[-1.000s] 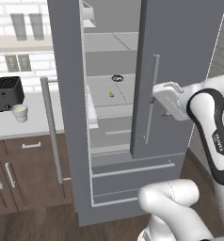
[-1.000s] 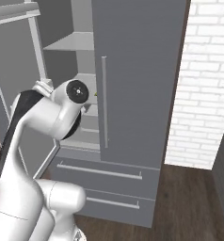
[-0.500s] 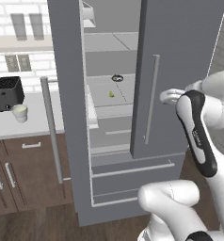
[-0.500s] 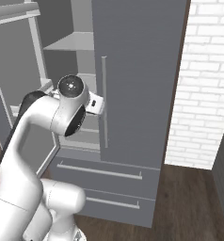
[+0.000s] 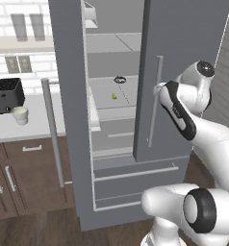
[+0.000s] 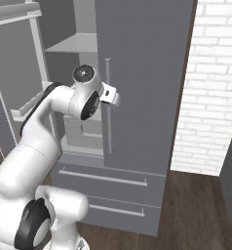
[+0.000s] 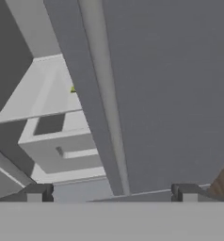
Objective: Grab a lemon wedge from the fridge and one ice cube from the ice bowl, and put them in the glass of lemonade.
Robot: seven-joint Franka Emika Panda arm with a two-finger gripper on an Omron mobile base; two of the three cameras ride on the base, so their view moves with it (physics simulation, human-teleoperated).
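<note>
One lemon wedge (image 5: pixel 114 96) on fridge (image 5: pixel 184 57) shelf, one gripper (image 7: pixel 111 190) open

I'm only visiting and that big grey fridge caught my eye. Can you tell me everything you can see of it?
The fridge is tall, matte grey and double-doored, with long silver bar handles. Its left door is swung wide open; the right door is closed. Inside are white shelves: one holds a tiny yellow-green lemon wedge and a small dark ring. Below are two drawers with bar pulls. It stands between wooden cabinets and a white brick wall.
</note>
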